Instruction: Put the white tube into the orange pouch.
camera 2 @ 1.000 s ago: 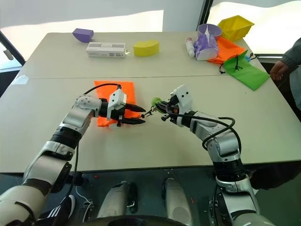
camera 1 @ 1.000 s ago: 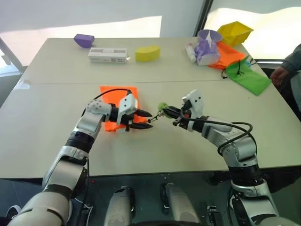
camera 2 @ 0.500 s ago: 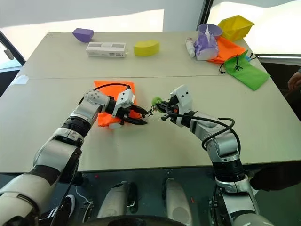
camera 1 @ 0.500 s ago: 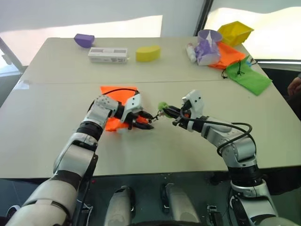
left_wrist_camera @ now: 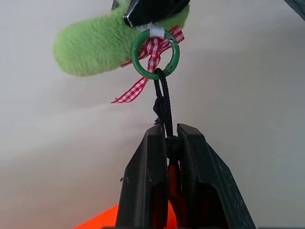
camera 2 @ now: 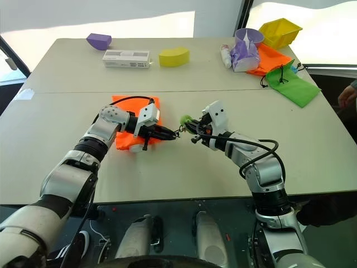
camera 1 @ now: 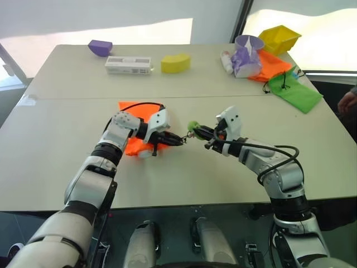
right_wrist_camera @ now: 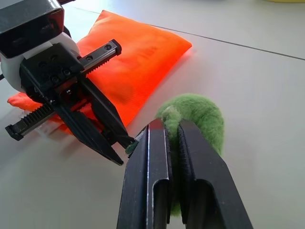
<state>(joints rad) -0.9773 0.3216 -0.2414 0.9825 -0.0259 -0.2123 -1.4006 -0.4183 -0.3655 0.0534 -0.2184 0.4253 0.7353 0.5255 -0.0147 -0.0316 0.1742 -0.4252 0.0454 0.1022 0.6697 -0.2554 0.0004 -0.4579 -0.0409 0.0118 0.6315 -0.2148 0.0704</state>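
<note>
The orange pouch (camera 1: 136, 124) lies flat on the table's middle. Its black cord (left_wrist_camera: 164, 102) runs to a green ring (left_wrist_camera: 176, 61) that carries a fuzzy green charm (right_wrist_camera: 198, 119). My left gripper (camera 1: 178, 140) reaches across the pouch and is shut on the cord just short of the ring. Facing it, my right gripper (camera 1: 198, 132) is shut on the green charm. A small white piece (camera 1: 144, 154), which looks like the white tube's end, lies at the pouch's near edge under the left gripper; the rest of it is hidden.
Along the far edge stand a purple block (camera 1: 99, 47), a long white box (camera 1: 128, 65) and a yellow block (camera 1: 175, 62). At the far right are a whitish-pink bottle (camera 1: 226, 61), a purple bag (camera 1: 247, 56), a yellow bin (camera 1: 279, 38), another orange pouch (camera 1: 271, 66) and a green pouch (camera 1: 294, 90). A person's hand (camera 1: 348, 102) shows at the right edge.
My left gripper's fingers, open a second ago, have closed onto the black cord. The right gripper has kept still on the green charm.
</note>
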